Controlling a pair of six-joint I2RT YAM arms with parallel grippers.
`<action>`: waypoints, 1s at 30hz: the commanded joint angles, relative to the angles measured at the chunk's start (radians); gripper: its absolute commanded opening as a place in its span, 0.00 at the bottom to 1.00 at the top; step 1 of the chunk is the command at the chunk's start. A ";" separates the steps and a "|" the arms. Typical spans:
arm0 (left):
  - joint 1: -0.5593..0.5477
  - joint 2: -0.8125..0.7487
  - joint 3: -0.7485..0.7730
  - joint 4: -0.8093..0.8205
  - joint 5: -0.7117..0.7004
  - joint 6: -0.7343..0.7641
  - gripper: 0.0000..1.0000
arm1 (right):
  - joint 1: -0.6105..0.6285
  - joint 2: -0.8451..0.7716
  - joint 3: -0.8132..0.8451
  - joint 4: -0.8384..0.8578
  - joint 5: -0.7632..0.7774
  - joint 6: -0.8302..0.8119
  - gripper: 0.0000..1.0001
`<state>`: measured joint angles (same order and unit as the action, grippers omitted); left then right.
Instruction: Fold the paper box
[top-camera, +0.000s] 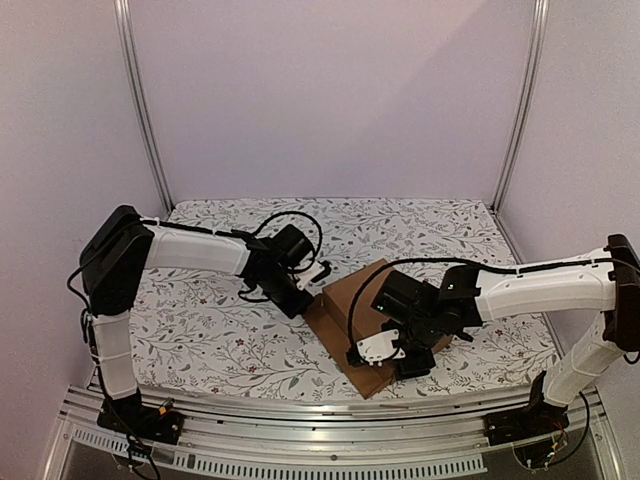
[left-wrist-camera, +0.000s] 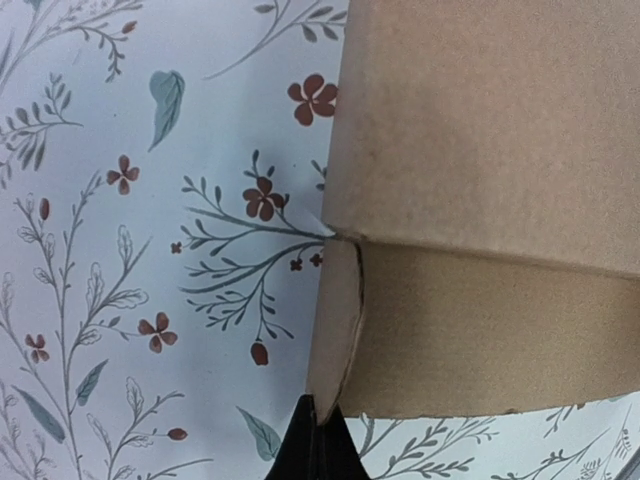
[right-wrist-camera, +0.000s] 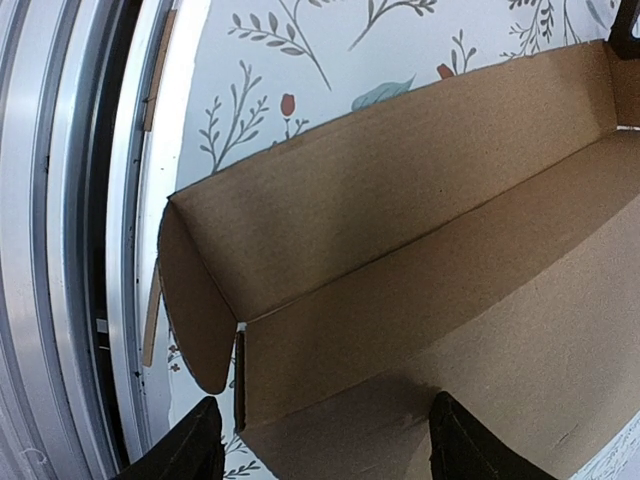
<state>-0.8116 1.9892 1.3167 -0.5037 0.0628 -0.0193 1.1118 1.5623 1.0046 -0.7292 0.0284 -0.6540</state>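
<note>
The paper box (top-camera: 338, 308) is a shallow brown cardboard tray lying at an angle near the table's front middle. In the left wrist view its outer wall (left-wrist-camera: 480, 330) fills the right side, with a rounded corner flap (left-wrist-camera: 335, 320) at the wall's end. My left gripper (left-wrist-camera: 318, 445) is shut, its tips touching that flap's lower corner; from above it (top-camera: 312, 298) sits at the box's left corner. My right gripper (right-wrist-camera: 325, 450) is open over the box's near end (right-wrist-camera: 330, 350). One finger is outside the end flap (right-wrist-camera: 190, 300), the other over the raised top panel. From above, the right gripper (top-camera: 390, 358) hovers over the box.
A floral cloth (top-camera: 200, 320) covers the table. A metal rail (top-camera: 320, 420) runs along the near edge, close beside the box's end (right-wrist-camera: 80, 240). Walls and two upright posts (top-camera: 140, 100) close the back and sides.
</note>
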 joint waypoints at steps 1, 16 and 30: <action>-0.009 0.006 -0.019 0.060 0.092 -0.005 0.00 | 0.007 0.078 -0.023 -0.030 -0.066 0.021 0.69; -0.001 0.021 0.064 -0.044 0.096 -0.001 0.00 | 0.006 0.053 -0.059 -0.035 -0.120 -0.019 0.74; 0.002 0.026 0.092 -0.082 0.110 -0.023 0.00 | 0.007 0.092 0.001 -0.030 -0.091 0.059 0.76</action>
<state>-0.8017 2.0052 1.3727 -0.5903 0.0856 -0.0307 1.1118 1.5848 1.0370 -0.7589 0.0021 -0.6312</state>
